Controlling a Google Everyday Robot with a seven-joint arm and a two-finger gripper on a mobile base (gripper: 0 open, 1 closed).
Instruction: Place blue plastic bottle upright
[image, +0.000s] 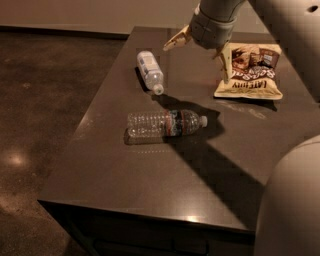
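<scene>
The gripper (200, 54) hovers spread wide and empty near the lying blue bottle (150, 71). An off-centre touch could roll it toward the table (150, 180) edge.

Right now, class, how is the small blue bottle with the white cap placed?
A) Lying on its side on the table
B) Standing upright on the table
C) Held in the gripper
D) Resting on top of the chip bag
A: the blue bottle lies on its side on the table, while the gripper hangs open and empty above the table's far end, not touching it.
</scene>
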